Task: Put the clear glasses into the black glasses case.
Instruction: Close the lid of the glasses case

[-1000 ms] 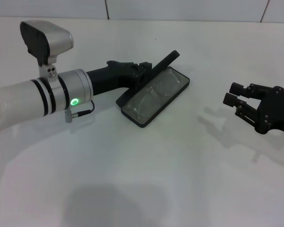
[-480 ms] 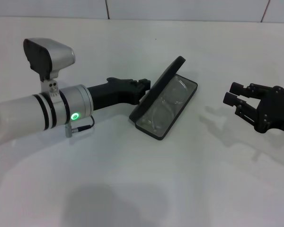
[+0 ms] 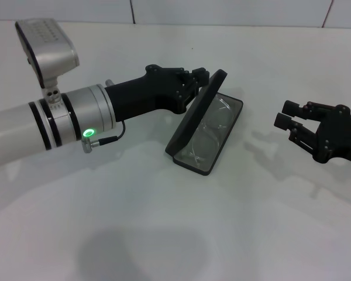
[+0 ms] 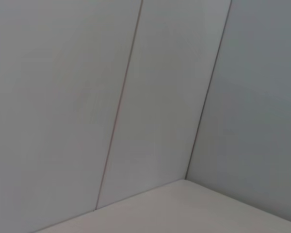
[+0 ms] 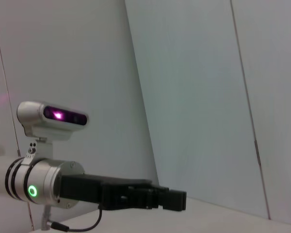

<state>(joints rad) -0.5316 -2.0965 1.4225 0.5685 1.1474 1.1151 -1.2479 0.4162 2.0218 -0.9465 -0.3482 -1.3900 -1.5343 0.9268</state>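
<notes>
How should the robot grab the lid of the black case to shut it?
Probably by the lid's raised far edge, from the robot's left. The black glasses case has its lid tilted up over the clear glasses, and the left gripper is already at that edge. The right gripper is parked apart.

Silver left arm (image 3: 58, 120) with black bands, a green ring light and black-linked fingers (image 3: 187, 82).

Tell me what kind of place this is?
Probably a robot test bench or lab, not a home: a plain white table, white wall panels behind it, and only the black glasses case holding the clear glasses between the left gripper and right gripper.
</notes>
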